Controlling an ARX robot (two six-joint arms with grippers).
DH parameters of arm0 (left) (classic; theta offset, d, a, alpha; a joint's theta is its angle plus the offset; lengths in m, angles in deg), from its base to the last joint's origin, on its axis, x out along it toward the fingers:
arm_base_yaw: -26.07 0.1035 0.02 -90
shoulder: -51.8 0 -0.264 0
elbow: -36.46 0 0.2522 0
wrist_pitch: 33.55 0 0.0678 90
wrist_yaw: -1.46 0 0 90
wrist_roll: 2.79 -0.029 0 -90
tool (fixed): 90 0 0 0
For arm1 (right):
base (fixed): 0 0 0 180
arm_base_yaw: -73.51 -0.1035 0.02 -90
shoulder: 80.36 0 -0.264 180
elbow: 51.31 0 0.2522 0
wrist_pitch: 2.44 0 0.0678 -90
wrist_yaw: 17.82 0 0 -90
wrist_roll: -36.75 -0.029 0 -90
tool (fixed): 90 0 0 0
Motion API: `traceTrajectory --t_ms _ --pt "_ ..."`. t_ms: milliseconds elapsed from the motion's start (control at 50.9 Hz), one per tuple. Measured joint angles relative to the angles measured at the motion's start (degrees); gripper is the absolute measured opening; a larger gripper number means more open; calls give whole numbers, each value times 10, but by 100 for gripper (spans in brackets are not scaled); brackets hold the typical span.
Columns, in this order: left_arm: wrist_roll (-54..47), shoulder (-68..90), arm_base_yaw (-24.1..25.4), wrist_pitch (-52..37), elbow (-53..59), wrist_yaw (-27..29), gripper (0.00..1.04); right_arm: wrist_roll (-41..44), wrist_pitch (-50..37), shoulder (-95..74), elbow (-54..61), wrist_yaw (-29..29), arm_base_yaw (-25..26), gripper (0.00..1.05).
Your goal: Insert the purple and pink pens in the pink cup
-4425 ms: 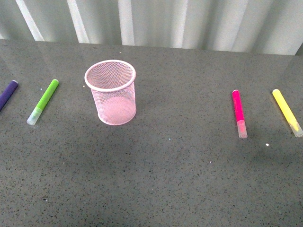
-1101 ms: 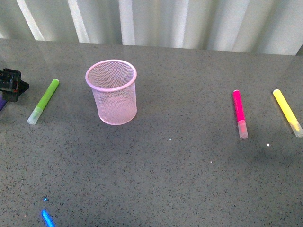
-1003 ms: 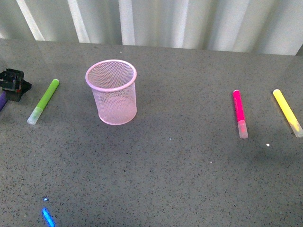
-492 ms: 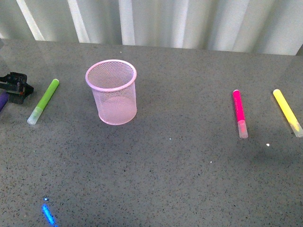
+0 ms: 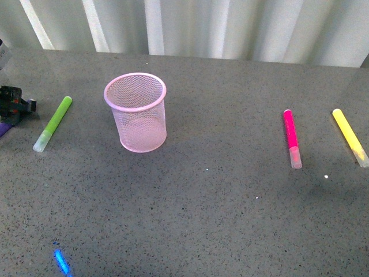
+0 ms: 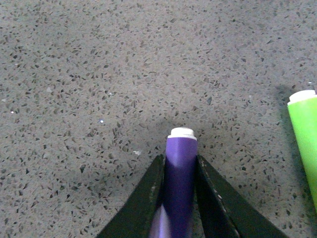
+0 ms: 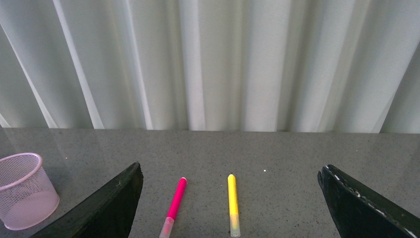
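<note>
We have the purple pen [image 6: 179, 188] at the table's far left, just beside the green pen [image 6: 306, 144], with the left gripper [image 6: 178, 161] clamped on both its sides. Next, we judge, it must be lifted, carried to the pink cup [image 5: 141, 130] and tipped upright. The pink pen [image 5: 291, 135] waits far right by the yellow pen [image 5: 350, 137]; the right gripper [image 7: 230, 169] hangs with jaws wide apart. We read no writing anywhere.

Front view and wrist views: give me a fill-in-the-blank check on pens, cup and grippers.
The left gripper has its fingers shut on the ____.
The pale pink wire-mesh cup stands upright and ____, no pen inside.
The hot pink marker pen lies between that cup and the ____.
The right gripper has its fingers wide ____.
Missing: dark purple marker pen; empty; yellow marker pen; open.
</note>
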Motion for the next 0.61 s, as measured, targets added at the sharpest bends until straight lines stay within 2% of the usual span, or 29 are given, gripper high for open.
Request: traceTrajectory --t_ms 98,374,492,610 --pt "7 -6 0 -2 4 5 14 0 0 0 0 0 0 98" --pt "45 -61 -12 -42 33 -15 13 0 0 0 0 0 0 98" --pt "79 -118 -36 -100 57 -33 13 0 0 0 0 0 0 98" --pt "166 -196 -94 -200 92 -16 13 0 0 0 0 0 0 98"
